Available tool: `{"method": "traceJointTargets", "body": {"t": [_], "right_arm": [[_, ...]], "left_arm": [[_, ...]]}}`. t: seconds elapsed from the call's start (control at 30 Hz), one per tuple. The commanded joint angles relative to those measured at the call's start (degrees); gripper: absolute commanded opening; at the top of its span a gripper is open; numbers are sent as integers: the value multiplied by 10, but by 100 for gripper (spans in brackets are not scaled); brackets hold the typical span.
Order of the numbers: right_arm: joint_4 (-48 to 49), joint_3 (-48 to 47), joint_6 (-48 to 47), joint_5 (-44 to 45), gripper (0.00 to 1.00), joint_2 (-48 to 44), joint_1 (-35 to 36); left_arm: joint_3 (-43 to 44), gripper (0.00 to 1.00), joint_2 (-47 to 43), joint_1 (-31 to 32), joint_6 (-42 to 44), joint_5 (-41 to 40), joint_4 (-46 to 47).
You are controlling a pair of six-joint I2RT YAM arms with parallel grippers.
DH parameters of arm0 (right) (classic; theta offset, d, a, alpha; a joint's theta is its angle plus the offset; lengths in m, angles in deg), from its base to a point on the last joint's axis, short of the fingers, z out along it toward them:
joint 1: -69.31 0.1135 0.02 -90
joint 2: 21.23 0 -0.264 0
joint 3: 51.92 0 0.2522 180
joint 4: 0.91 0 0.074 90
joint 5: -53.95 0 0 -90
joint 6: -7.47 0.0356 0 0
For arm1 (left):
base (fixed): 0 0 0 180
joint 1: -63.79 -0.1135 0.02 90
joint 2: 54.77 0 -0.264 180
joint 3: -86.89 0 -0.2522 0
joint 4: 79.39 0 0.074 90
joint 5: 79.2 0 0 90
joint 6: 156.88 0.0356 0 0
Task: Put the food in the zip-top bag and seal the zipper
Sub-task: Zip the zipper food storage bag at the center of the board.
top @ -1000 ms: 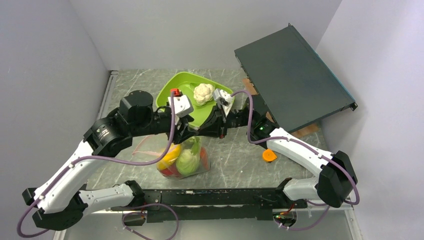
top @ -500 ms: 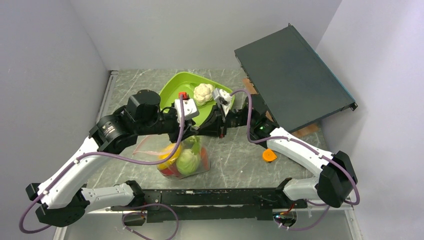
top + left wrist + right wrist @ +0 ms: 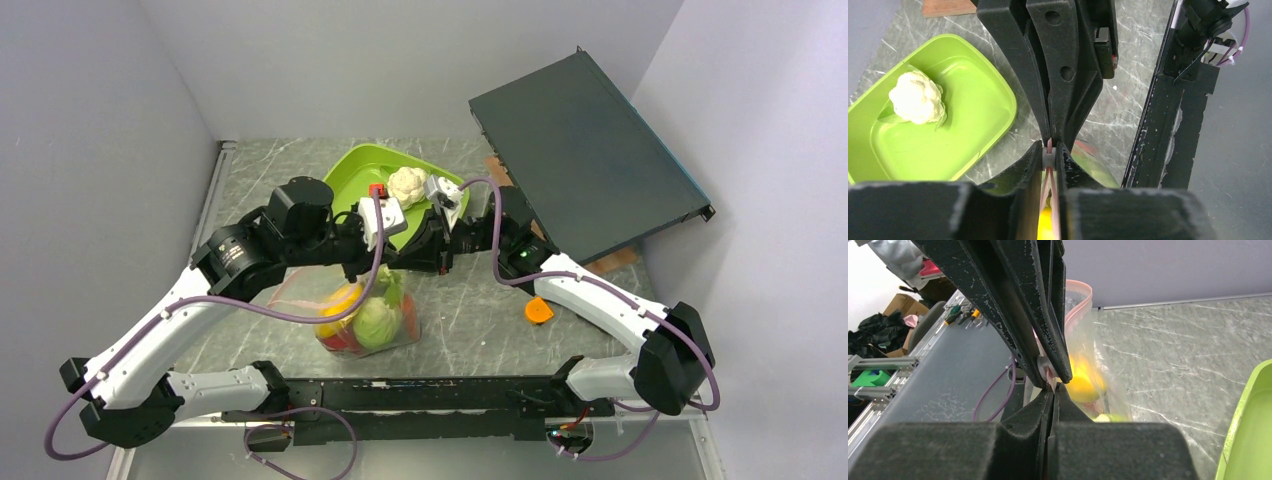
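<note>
The clear zip-top bag [image 3: 365,318] stands on the table with yellow [image 3: 340,305], green [image 3: 376,324] and red food inside. Both grippers meet tip to tip above its top edge. My left gripper [image 3: 1049,154] is shut on the white slider [image 3: 1048,160] of the pink zipper strip, with yellow food [image 3: 1046,226] below it. My right gripper [image 3: 1053,386] is shut on the bag's [image 3: 1087,340] top edge right beside the slider. A white cauliflower [image 3: 405,187] lies in the lime-green tray [image 3: 350,182]. The same cauliflower [image 3: 916,97] also shows in the left wrist view.
A dark flat box [image 3: 585,160] leans at the back right. An orange disc [image 3: 538,310] lies on the table to the right of the bag. The black rail [image 3: 430,392] runs along the near edge between the arm bases.
My left arm has moved down a little, and its jaws have closed onto the zipper slider. The right arm and the bag have stayed put.
</note>
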Motion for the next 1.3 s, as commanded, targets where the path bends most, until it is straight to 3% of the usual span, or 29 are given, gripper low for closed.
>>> {"method": "traceJointTargets", "body": {"t": [0.0,0.03,0.17,0.27,0.33,0.7,0.73,0.77,0.8,1.07,1.27], "right_arm": [[25,-30,-6,1,0,-14,1],[24,-30,-7,0,0,-14,1],[-5,-43,-24,-6,0,-8,2],[-30,-52,-43,-9,19,-5,4],[-30,-55,-45,-12,26,-4,6],[-34,-73,-55,-31,30,9,19],[-35,-73,-58,-33,29,8,19],[-34,-72,-58,-34,22,8,20],[-27,-70,-53,-35,0,7,20],[237,68,102,60,0,-30,17],[302,110,139,80,0,-41,9]], "left_arm": [[18,5,-3,3,10,9,10],[16,1,-5,3,11,8,12],[7,0,-14,3,12,23,18],[3,0,-21,2,12,35,24],[2,0,-23,2,13,41,25],[5,0,-18,2,10,44,17],[5,0,-18,2,10,40,17],[5,0,-18,2,8,36,15],[6,0,-17,2,8,33,12],[-15,0,-30,1,15,23,1],[-42,0,-51,-20,21,33,-5]]}}
